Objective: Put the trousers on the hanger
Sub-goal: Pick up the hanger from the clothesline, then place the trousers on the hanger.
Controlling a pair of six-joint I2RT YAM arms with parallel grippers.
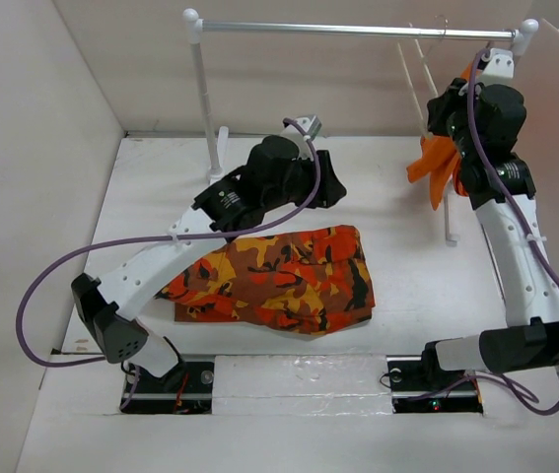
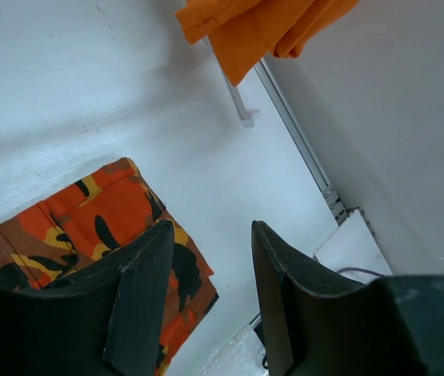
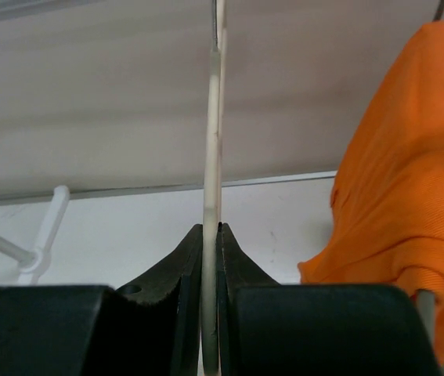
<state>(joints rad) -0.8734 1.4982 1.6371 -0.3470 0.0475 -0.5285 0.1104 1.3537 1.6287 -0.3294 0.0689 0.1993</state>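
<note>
White walls box in a white counter (image 1: 407, 325). Across its far side a silver rail (image 1: 358, 30) spans two white posts. Camouflage trousers (image 1: 279, 281) in orange, red, yellow and brown lie folded flat on the counter, around the middle, nearer the arm bases than the rail. At the far right a plain orange garment (image 1: 437, 168) hangs below the rail. Just beside it is the thin cream hanger (image 3: 215, 157), one slender bar pinched by the right hand (image 3: 211, 235), which is clamped tight on it. The left hand (image 2: 210, 258) hovers over the trousers' far right corner, fingers parted, nothing between them.
</note>
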